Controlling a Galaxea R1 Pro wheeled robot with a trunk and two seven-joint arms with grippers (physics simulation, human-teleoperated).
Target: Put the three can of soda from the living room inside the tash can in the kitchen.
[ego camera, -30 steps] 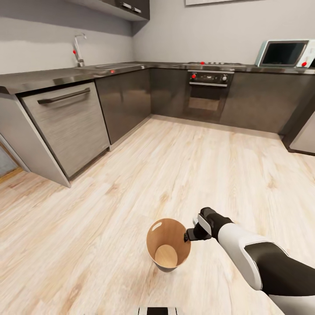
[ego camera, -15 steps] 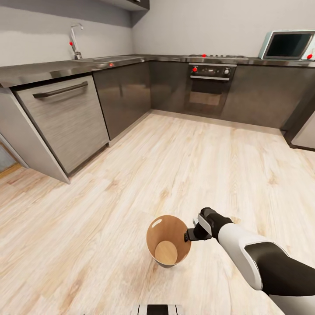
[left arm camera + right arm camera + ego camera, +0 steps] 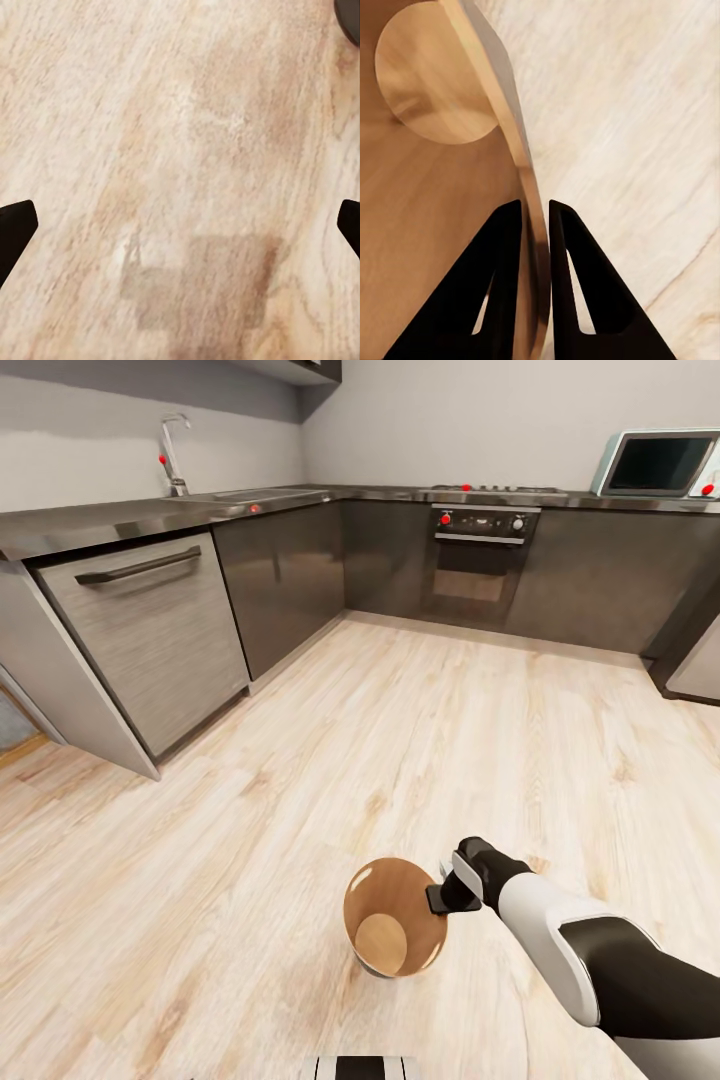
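Observation:
I am in the kitchen on its pale wood floor. The trash can [image 3: 380,890] hangs tilted just in front of me, its brown inner wall and round bottom facing up, with nothing lying inside. My right gripper [image 3: 438,898] is shut on its right rim. In the right wrist view the gripper [image 3: 535,217] has one black finger inside the trash can [image 3: 427,225] and one outside the thin rim. My left gripper [image 3: 180,225] is open wide over bare floor planks. The soda cans are out of view.
Dark cabinets under a grey countertop [image 3: 90,525] run along the left and the back. They hold a steel dishwasher front [image 3: 150,640], a faucet [image 3: 170,450], a built-in oven [image 3: 475,565] and a white microwave [image 3: 660,460]. A steel fridge corner [image 3: 700,665] stands at the right. Open floor [image 3: 420,740] lies between.
The view shifted slightly as the camera moved. The trash can in my right gripper has shifted a little to the right and tilted slightly.

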